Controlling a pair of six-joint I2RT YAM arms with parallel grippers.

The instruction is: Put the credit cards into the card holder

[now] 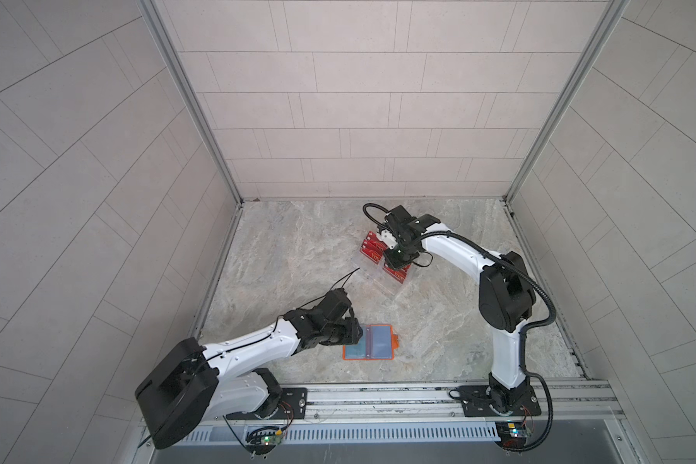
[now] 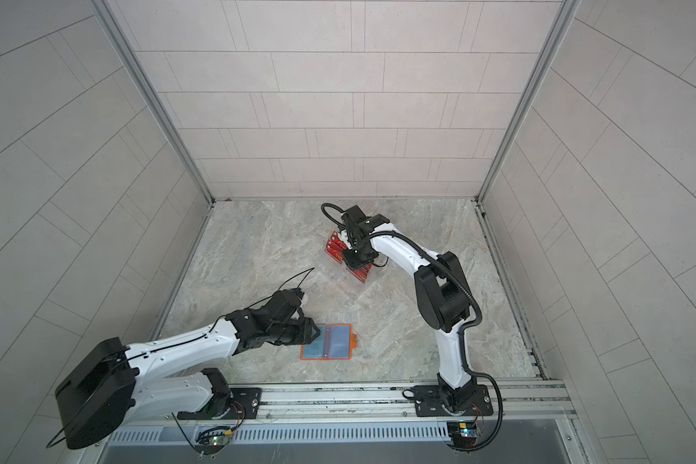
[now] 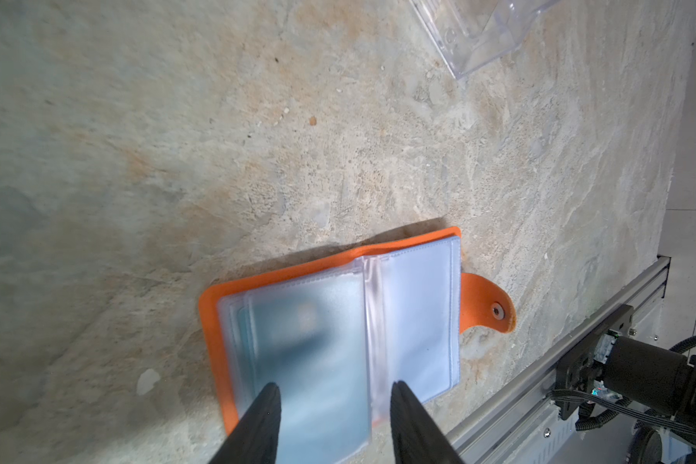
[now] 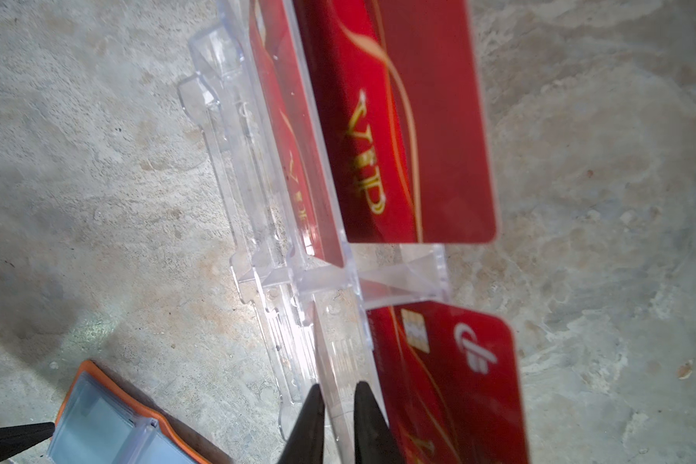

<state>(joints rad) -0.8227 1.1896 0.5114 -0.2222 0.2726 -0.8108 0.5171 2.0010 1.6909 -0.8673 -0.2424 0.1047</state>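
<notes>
Red cards (image 1: 372,255) sit in the clear rack (image 4: 257,241), upper centre in both top views: light, stiff, slick, so pinch a free top edge; right gripper (image 4: 336,422) nearly closed there, grip unclear; left gripper (image 3: 336,401) spread over the open floppy-sleeved holder (image 1: 395,341), lower centre.

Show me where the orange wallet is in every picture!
Top view: the orange wallet sits low, near the middle.
Top view: the wallet sits low, near the middle.
Left wrist: lower middle of the picture, lying open.
Right wrist: bottom left corner of the picture.
Shared landmark: the clear rack, visible in all four.
</notes>
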